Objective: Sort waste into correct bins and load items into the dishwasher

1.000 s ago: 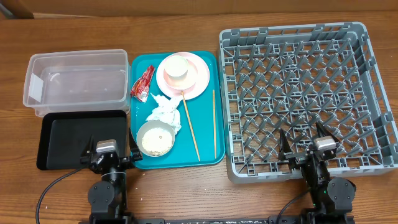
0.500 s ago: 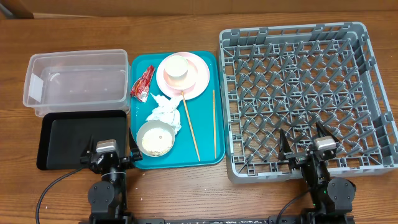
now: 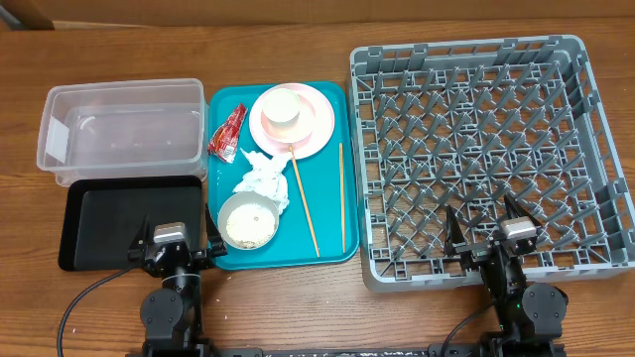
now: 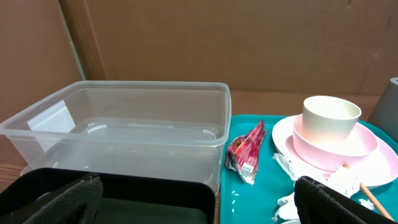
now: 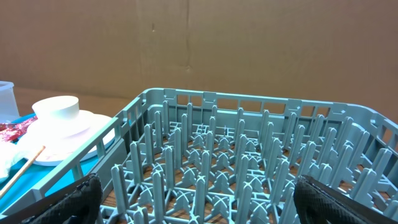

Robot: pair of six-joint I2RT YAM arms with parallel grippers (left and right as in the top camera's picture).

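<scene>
- Black-fingered left gripper (image 3: 177, 238): fingers spread wide, nothing between them; parked raised at the near table edge, over the near rim of the black tray (image 3: 109, 223).
- Right gripper (image 3: 483, 230): fingers likewise apart and empty; parked over the near wall of the grey dish rack (image 3: 466, 50).
- Step in hand, as judged: none begun; waste first seems sensible, and the left gripper is the nearer tool for it.
- Crumpled napkin (image 3: 263, 180): on the teal tray (image 3: 327, 183), ahead and to the right of the left gripper, touching the bowl's rim; soft, so pinch a raised fold from above and lift clear before crossing to a bin.
- Red sauce packet (image 3: 227, 133): farther ahead at the tray's left edge, just beside the clear tub (image 3: 60, 109), which lies straight ahead beyond the black tray; flat, so close low on it.
- White bowl (image 3: 248, 220) with rice scraps: nearest item, just right of the left gripper; keep level until over a bin, then tip.
- Pink plate (image 3: 317, 124) with a pink bowl on it, white cup (image 3: 283, 107) standing in the bowl: far end of the tray; take the cup off first.
- 2 chopsticks (image 3: 304, 203): lengthwise on the tray, between the 2 grippers; thin, so grip at mid-length.
- Which bin takes which waste: cannot tell.
</scene>
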